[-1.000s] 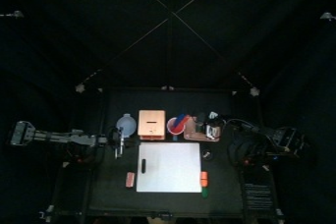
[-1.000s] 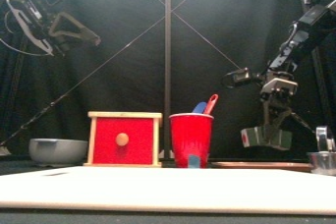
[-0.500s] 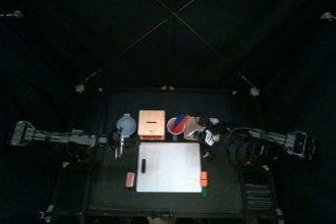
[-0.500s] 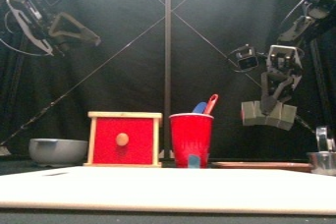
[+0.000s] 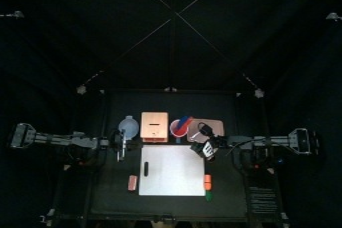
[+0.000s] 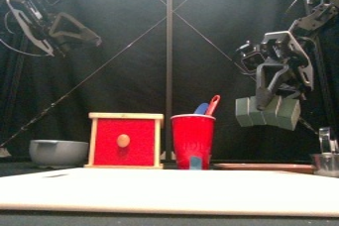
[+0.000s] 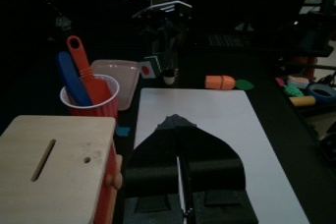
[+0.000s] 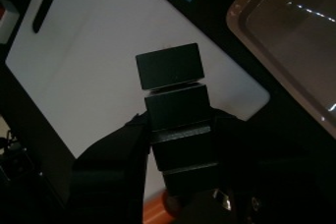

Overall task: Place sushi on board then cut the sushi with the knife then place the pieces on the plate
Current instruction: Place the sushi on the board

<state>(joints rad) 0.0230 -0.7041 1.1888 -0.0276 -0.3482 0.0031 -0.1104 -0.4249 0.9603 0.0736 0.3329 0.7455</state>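
In the right wrist view the dark sushi roll [image 8: 172,68] sticks out from between my right gripper's [image 8: 182,135] jaws, which are shut on it. It hangs above the edge of the white cutting board [image 8: 92,61], close to the pink tray [image 8: 296,31]. From above, the right gripper [image 5: 203,151] is at the board's [image 5: 171,172] back right corner. The red cup [image 6: 193,139] holds the blue and red knives [image 6: 209,103]. My left gripper [image 7: 179,128], shut and empty, hovers off the board's left side [image 5: 118,149].
The wooden box [image 5: 154,125] with its red drawer front [image 6: 125,141] stands behind the board, and the blue-grey bowl [image 6: 58,152] is to its left. Small toy foods lie left [image 5: 132,181] and right [image 5: 209,182] of the board.
The right arm has swung left and toward the front with the roll, from over the tray to the board's back right corner. The left arm has stayed put.
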